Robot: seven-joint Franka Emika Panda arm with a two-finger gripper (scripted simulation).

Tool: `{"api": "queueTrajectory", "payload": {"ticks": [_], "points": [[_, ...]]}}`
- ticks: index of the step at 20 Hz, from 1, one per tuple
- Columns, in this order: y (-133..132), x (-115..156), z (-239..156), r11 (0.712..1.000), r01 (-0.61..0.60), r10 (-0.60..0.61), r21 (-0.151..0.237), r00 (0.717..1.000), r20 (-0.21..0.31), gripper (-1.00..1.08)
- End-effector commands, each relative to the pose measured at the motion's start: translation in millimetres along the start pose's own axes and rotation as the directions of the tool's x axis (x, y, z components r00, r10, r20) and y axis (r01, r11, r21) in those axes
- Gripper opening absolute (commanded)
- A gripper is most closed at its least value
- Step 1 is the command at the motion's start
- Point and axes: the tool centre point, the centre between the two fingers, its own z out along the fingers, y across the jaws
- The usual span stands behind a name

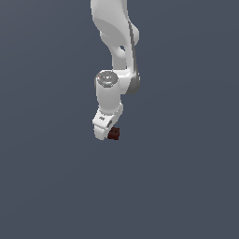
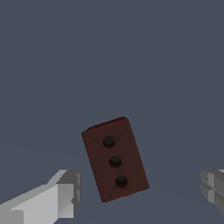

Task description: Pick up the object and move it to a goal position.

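**Small stiff block between spread fingers, not yet gripped**

Plain grey-blue ground (image 1: 186,186) all round; no goal marker visible in either view.

White Panda arm (image 1: 114,42) reaching down from the top of the exterior view, wrist bent, gripper (image 1: 105,133) low near the surface.

Gripper spread wide, grasping nothing. In the wrist view, one grey finger (image 2: 65,192) on one side and the other just entering at the opposite edge, clear gaps to the block on both sides. No contact seen.

Block (image 2: 115,158): dark reddish-brown, boxy, oblong, with three small dark round marks in a row down the long axis of the face toward the camera. Skewed somewhat against the line between the fingers. In the exterior view, the same block (image 1: 114,134) just beside the gripper tip, on the exterior view's right of it, much narrower than the gripper. Resting on the ground or not: cannot tell for certain, though no lift is evident.

Handling, as judgement:
- Probably rigid, flat-sided, sharp-edged; no give expected under the pads.
- Likely very light given how small it looks against the gripper; easily nudged or spun by one finger arriving first.
- Matte faces, likely fair friction; slip risk modest.
- Nothing fragile apparent.

Where to hold, as judgement:
- Across the short width, pads on the two long side faces, near mid-length beside the middle mark.
- Better with wrist turned to square the fingers to those faces; otherwise likely twist on closing.
- Centre first, then close evenly.
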Motion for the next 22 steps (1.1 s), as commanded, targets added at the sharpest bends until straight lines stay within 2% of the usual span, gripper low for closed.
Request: {"api": "queueTrajectory", "payload": {"ticks": [1, 11, 22], "points": [[-3.6, -1.0, 4.7, 0.998, 0.068, -0.068, 0.003, 0.998, -0.002, 1.0], [-13.6, -3.5, 16.8, 0.969, 0.248, -0.247, 0.009, 0.969, -0.011, 1.0], [-16.0, -4.1, 20.8, 0.958, 0.286, -0.286, 0.01, 0.958, -0.013, 1.0]]}}
